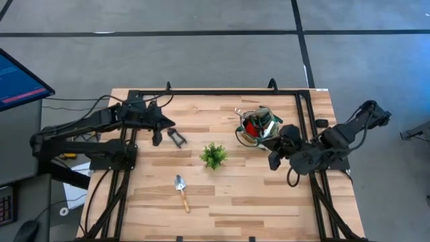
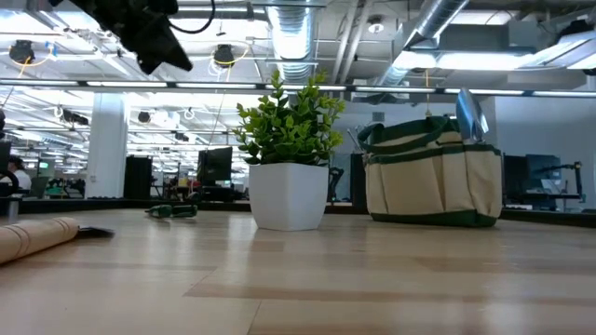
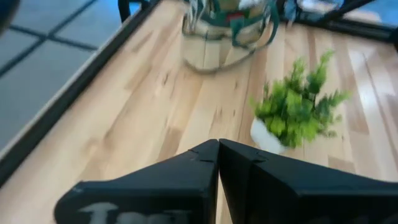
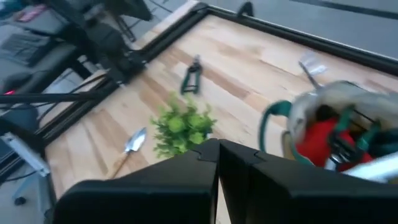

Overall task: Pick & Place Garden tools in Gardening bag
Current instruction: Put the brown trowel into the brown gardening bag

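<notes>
Wooden tabletop (image 1: pixel 228 195) was seen from above, with the gardening bag (image 1: pixel 257 126) near the far right, already holding red gloves, and the right gripper (image 1: pixel 274 161) just beside it, fingers pressed together and empty. The left gripper (image 1: pixel 157 138), likewise closed on nothing, was placed close to the pruning shears (image 1: pixel 177 138). A trowel (image 1: pixel 181 191) was left near the front edge, well apart from the plant (image 1: pixel 213 155).

At table height, the bag (image 2: pixel 431 177) was found standing upright beside the plant (image 2: pixel 289 177).

From the left wrist, closed fingers (image 3: pixel 186 180) were shown.

From the right wrist, shears (image 4: pixel 191 76) and trowel (image 4: pixel 129 148) were seen still outside the bag (image 4: pixel 336 124). The plant could be knocked over by a low reach toward the trowel.
</notes>
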`<move>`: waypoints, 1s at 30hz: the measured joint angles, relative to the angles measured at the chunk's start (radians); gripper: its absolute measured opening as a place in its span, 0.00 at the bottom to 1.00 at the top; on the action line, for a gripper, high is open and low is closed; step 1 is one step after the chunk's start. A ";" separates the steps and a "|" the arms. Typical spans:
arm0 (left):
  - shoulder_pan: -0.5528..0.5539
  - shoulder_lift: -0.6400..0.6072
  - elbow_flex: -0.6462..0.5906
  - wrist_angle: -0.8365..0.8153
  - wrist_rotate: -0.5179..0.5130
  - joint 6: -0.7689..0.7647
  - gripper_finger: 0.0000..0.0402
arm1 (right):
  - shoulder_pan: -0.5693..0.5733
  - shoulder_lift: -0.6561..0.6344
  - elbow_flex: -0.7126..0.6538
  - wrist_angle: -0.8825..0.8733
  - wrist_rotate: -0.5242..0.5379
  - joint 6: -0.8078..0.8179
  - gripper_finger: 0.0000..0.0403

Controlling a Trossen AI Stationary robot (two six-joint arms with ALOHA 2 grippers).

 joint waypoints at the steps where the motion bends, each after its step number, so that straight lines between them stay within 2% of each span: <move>1: 0.000 -0.006 0.000 -0.019 0.000 -0.005 0.00 | -0.001 0.000 0.000 0.026 -0.010 -0.029 0.00; 5: 0.000 -0.021 0.000 -0.022 0.000 -0.006 0.00 | -0.002 0.000 0.000 0.145 -0.066 -0.130 0.00; 12: 0.000 -0.021 0.000 -0.019 0.000 -0.004 0.00 | -0.028 0.013 0.000 0.414 -0.098 -0.377 0.00; 22: 0.000 -0.021 0.000 -0.017 0.000 -0.001 0.00 | -0.161 0.022 0.000 0.757 -0.311 -0.760 0.00; 26: 0.000 -0.021 0.000 -0.017 0.000 -0.001 0.00 | -0.223 0.022 0.001 0.786 -0.424 -0.814 0.00; 30: 0.000 -0.021 0.000 -0.017 0.000 -0.001 0.00 | -0.275 0.023 0.000 0.763 -0.491 -0.821 0.00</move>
